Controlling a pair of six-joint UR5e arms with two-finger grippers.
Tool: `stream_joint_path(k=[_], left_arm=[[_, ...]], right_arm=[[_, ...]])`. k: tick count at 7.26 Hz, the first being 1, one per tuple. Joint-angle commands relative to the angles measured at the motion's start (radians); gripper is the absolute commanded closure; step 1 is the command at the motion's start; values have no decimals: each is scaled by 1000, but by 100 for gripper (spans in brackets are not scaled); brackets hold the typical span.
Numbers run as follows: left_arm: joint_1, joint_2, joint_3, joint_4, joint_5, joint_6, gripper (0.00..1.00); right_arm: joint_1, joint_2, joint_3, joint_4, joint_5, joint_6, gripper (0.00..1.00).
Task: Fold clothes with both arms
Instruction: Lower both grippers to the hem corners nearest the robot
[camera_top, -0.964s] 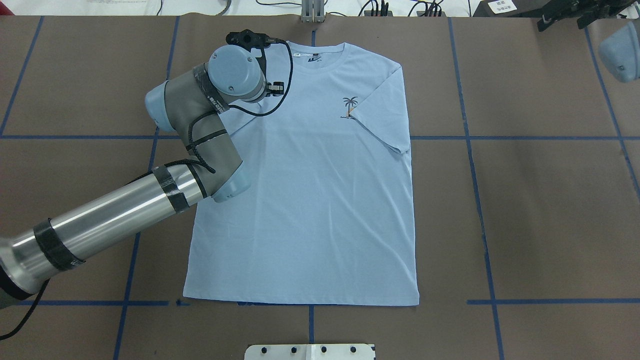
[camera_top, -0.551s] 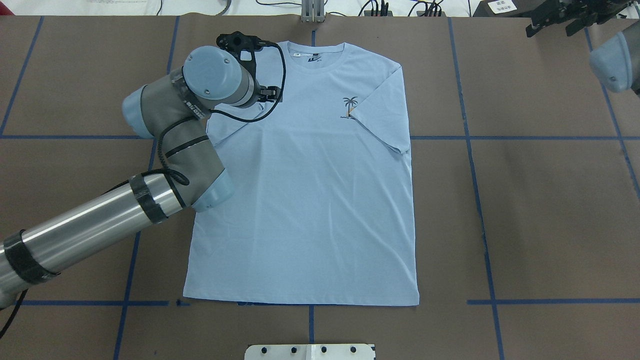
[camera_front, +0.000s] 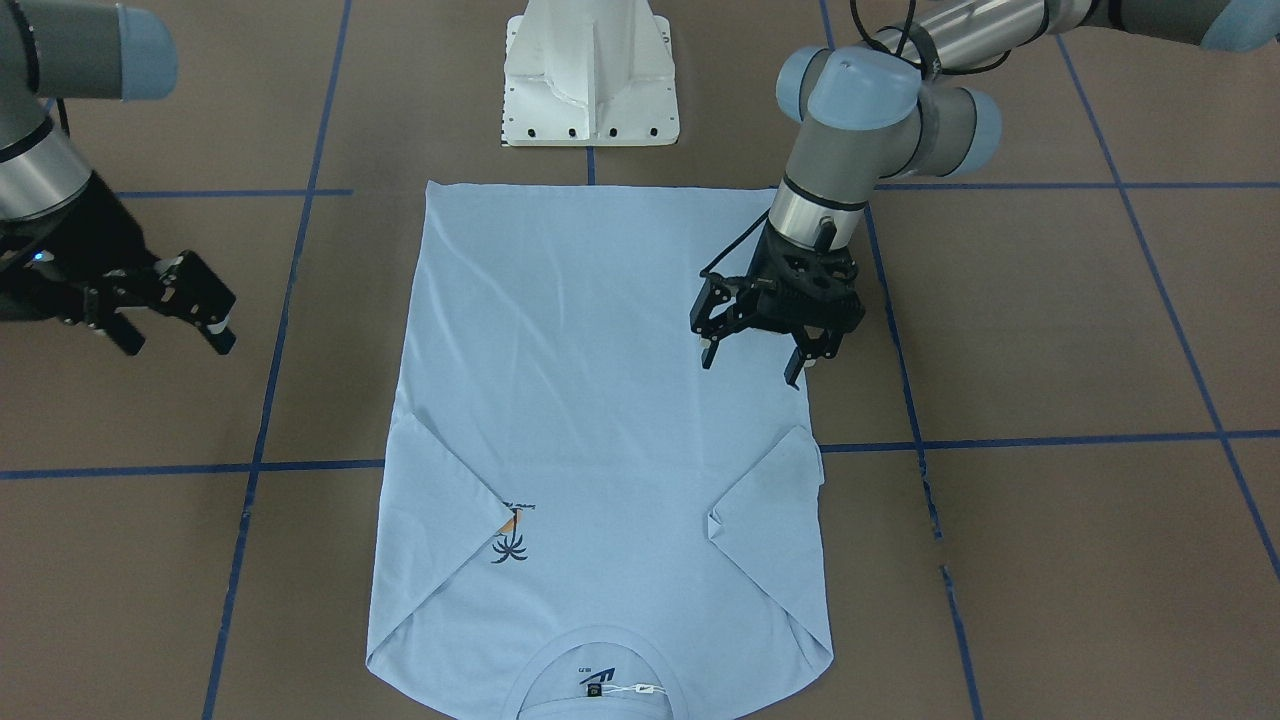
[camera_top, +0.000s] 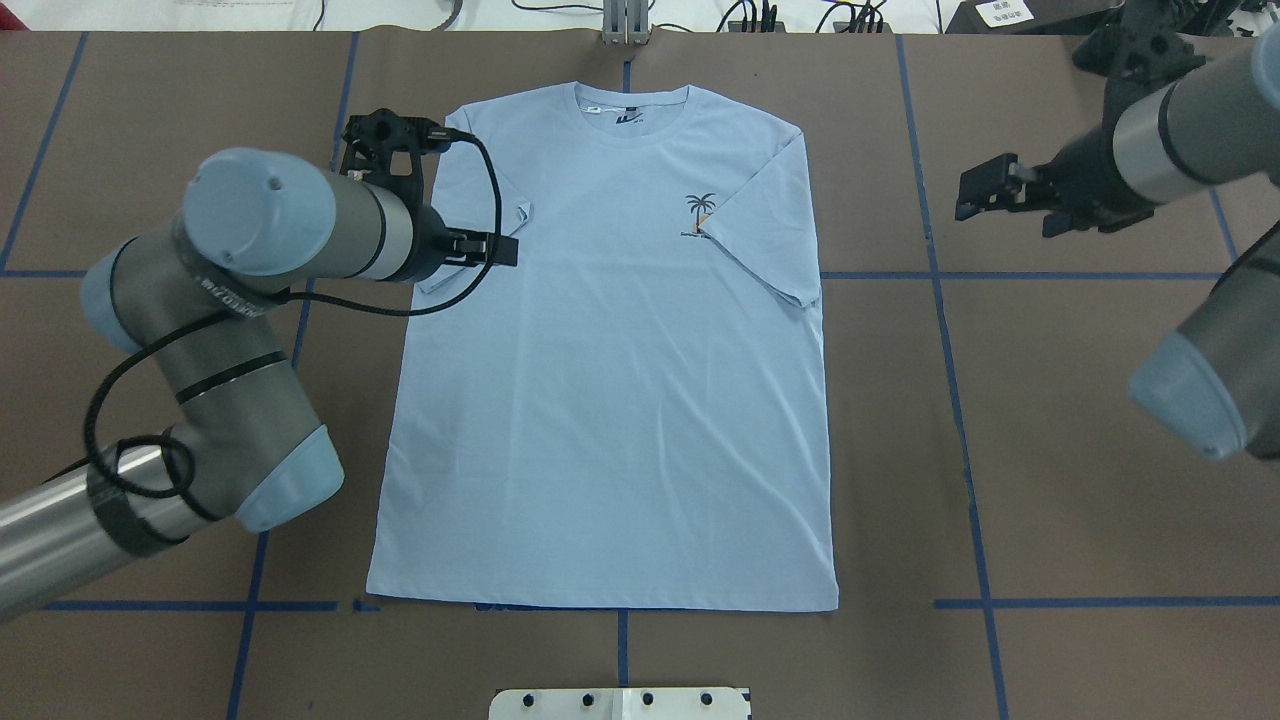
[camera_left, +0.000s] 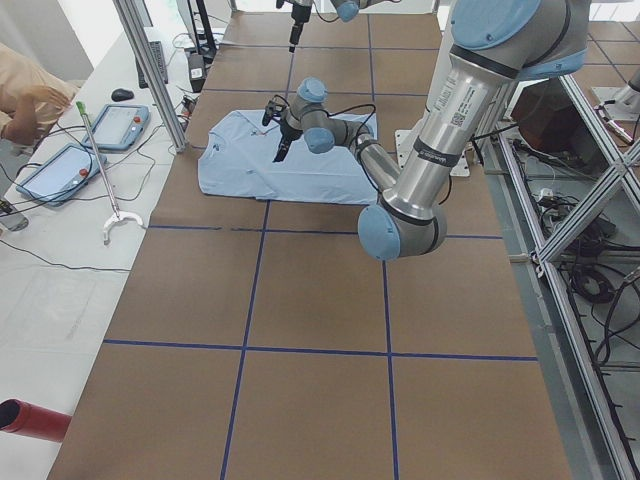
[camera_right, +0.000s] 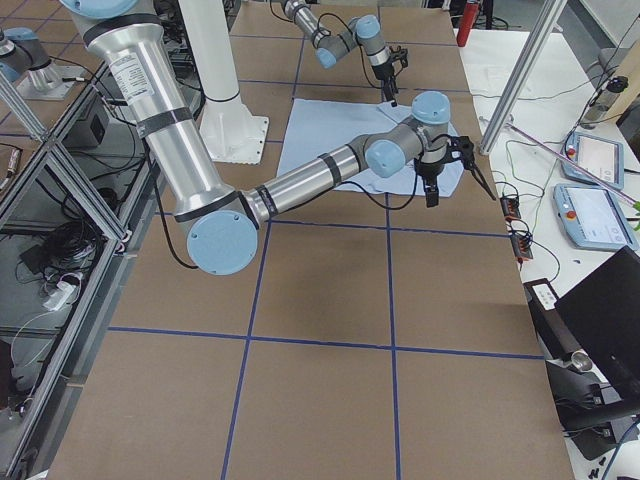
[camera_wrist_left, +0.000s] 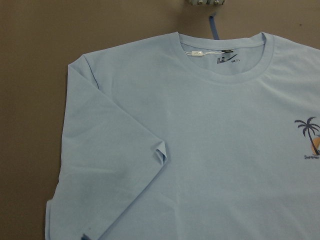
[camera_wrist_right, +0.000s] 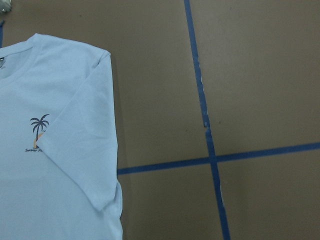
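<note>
1. Counting one blue T-shirt (camera_top: 620, 400) lying flat on the tabletop (camera_top: 1050, 420).
2. Finding the left end effector (camera_front: 752, 360) hanging over its side, spread wide, empty.
3. Finding the right end effector (camera_front: 178, 335), making two, hanging apart, spread wide, empty.

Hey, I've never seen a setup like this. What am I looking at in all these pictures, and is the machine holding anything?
This is a robot with two jointed arms, a left arm and a right arm, at a brown table. Each arm ends in a black two-finger gripper. Two pictures look down on the table, one from behind the robot and one facing it. Two look along the table from its ends. The last two come from small cameras on the wrists. A light blue T-shirt lies flat, front up, with both sleeves folded inward. The left gripper is open over the shirt's edge, near one sleeve. The right gripper is open off to the side, over bare table. Neither holds anything.
</note>
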Motion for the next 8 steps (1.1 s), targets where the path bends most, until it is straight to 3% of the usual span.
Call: stream_joint_path(k=[1, 3, 4, 5, 8], left_arm=[[98, 181, -186, -4, 32, -146, 0], [247, 299, -261, -4, 124, -249, 0], [301, 364, -301, -4, 132, -283, 0], [364, 414, -313, -1, 176, -337, 0], [493, 426, -306, 121, 209, -454, 22]], right_arm=[[-251, -133, 205, 0, -196, 262, 0], [-553, -210, 282, 0, -472, 535, 1], [-640, -228, 305, 0, -558, 602, 1], [-681, -240, 313, 0, -571, 666, 2], [-699, -248, 313, 0, -594, 679, 1]])
